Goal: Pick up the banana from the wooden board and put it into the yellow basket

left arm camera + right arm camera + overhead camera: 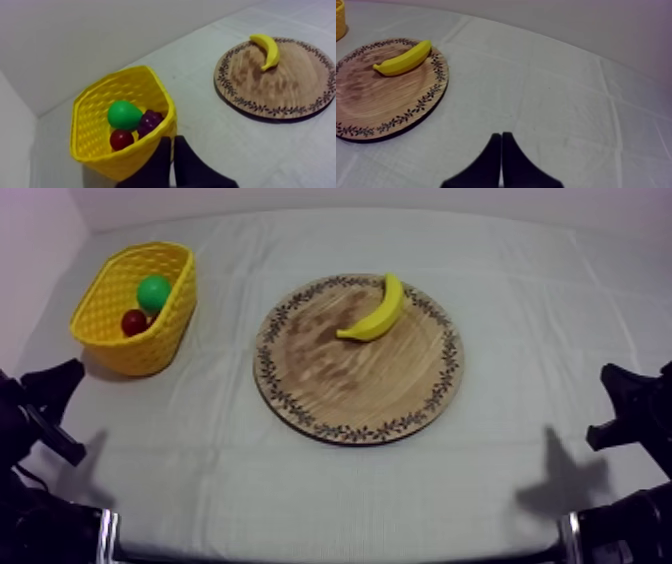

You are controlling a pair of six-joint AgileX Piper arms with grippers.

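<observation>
A yellow banana (377, 310) lies on the far right part of the round wooden board (330, 388), which sits at the table's middle. The yellow basket (105, 298) stands at the far left and holds a green pear (124, 114), a bunch of dark grapes (149, 122) and a small red fruit (120, 139). My left gripper (172, 142) is shut on nothing, its fingers a narrow wedge just in front of the basket's near wall. My right gripper (501, 137) is likewise shut, over bare cloth to the right of the board (366, 100) and the banana (403, 58).
Both arms are at the table's near corners, the left arm (35, 413) and the right arm (635, 413). Bare grey-white cloth (330, 488) stretches between the board and the front edge. A pale wall (75, 40) rises behind the basket.
</observation>
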